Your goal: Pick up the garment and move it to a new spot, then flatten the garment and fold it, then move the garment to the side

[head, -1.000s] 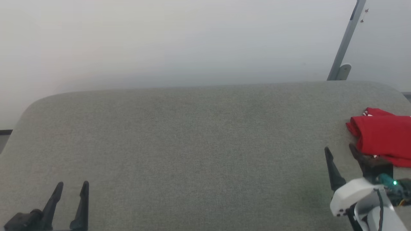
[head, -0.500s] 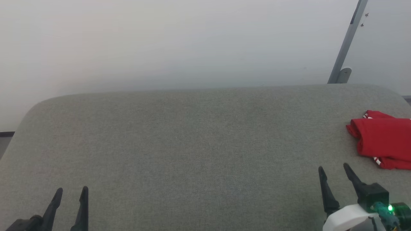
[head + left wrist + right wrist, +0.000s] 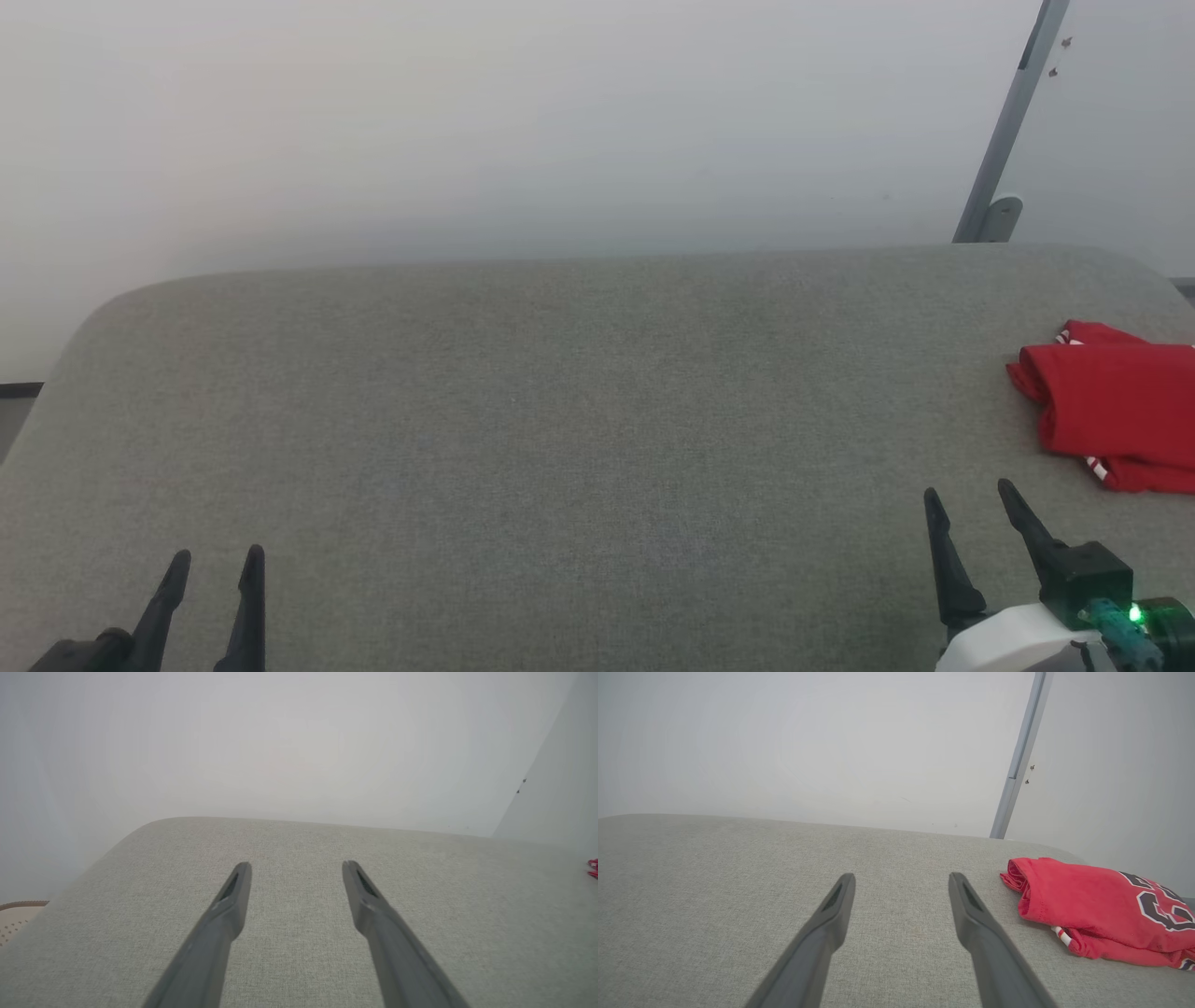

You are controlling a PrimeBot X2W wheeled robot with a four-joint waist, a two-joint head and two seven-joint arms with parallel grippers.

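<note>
The garment (image 3: 1116,403) lies folded in a red bundle at the right edge of the grey fabric surface (image 3: 560,420), striped trim peeking out at its near side. In the right wrist view the garment (image 3: 1097,907) shows black-and-white lettering, and a sliver of the garment (image 3: 593,868) is at the right edge of the left wrist view. My right gripper (image 3: 968,497) stands open and empty at the lower right, short of the bundle and apart from it; the right gripper (image 3: 901,879) points to the bundle's left. My left gripper (image 3: 217,558) is open and empty at the lower left; the left gripper (image 3: 295,868) hangs over bare fabric.
A pale wall rises behind the surface. A slanted grey metal post (image 3: 1004,131) stands behind the far right corner. The surface has rounded far corners, and a dark strip of floor (image 3: 19,389) shows past its left edge.
My right gripper has drawn back from the garment's near edge toward me and now stands apart from it. The head view has tipped slightly. The left gripper barely shifted.
</note>
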